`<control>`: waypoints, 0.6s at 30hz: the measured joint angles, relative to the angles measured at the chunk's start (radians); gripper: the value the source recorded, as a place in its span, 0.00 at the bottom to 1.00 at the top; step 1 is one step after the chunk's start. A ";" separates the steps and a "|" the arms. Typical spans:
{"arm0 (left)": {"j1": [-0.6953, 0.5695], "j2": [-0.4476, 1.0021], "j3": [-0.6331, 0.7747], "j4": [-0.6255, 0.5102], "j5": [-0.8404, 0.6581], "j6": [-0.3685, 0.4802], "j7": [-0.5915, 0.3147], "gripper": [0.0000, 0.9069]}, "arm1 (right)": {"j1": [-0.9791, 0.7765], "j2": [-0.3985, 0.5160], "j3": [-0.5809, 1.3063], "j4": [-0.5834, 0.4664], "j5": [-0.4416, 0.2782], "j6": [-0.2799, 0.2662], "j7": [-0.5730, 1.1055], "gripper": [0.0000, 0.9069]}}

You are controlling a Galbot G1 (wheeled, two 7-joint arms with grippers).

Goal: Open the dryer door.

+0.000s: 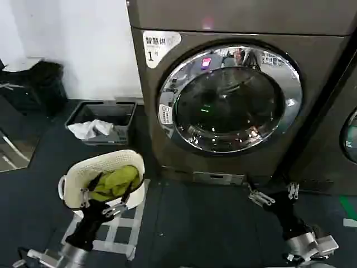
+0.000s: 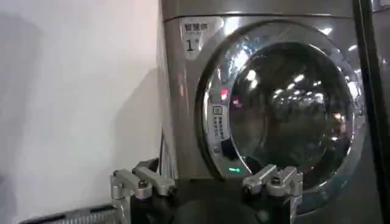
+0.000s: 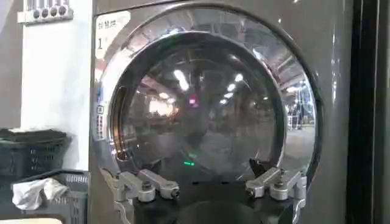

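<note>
The large round chrome-rimmed dark-glass dryer door (image 1: pixel 230 99) sits at twelve o'clock. A grey plastic crate (image 1: pixel 103 120) lies at ten o'clock, a white woven basket (image 1: pixel 103 177) at eight.

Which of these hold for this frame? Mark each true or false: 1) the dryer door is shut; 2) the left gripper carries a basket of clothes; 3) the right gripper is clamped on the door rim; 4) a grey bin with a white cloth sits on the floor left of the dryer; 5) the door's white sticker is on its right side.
1) True: the dryer door sits flush in the machine front.
2) True: the left gripper holds a white basket with yellow-green clothes.
3) False: the right gripper is open, low and short of the door, touching nothing.
4) True: the grey bin holds a white cloth.
5) False: the sticker is on the rim's left side.
</note>
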 joint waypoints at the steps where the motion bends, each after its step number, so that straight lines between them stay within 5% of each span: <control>1: -0.001 0.000 0.001 0.000 -0.001 0.000 -0.004 1.00 | 0.006 -0.010 -0.001 -0.007 0.005 -0.004 -0.015 1.00; 18: 0.006 0.010 0.015 -0.029 0.007 0.071 0.006 1.00 | 0.247 -0.234 -0.135 -0.152 0.134 -0.093 -0.087 1.00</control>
